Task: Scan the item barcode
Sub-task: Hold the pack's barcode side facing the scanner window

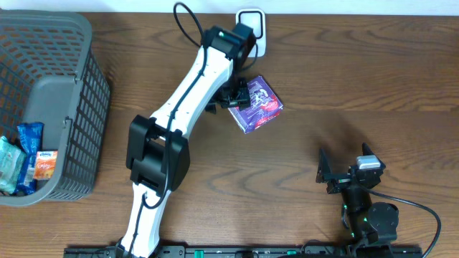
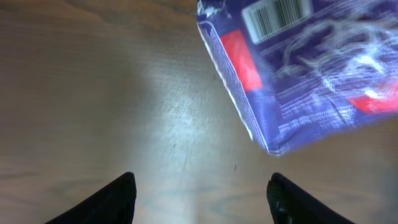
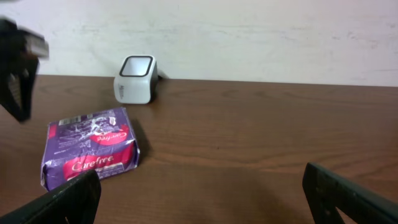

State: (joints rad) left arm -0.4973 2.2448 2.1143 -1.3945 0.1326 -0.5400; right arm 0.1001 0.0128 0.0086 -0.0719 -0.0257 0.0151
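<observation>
Brown wood counter (image 1: pixel 344 86), pale wall behind. Purple packet (image 1: pixel 256 105) flat on counter, near white scanner (image 1: pixel 252 25), not touching it (barcode (image 2: pixel 278 15) readable in left wrist view). Left fingers (image 2: pixel 115 202) apart, nothing between, close beside packet's left edge; contact not discernible. Right fingers (image 3: pixel 65 199) wide apart, empty, well apart from packet. Grey basket (image 1: pixel 86 107) at far left, snack packs inside.
</observation>
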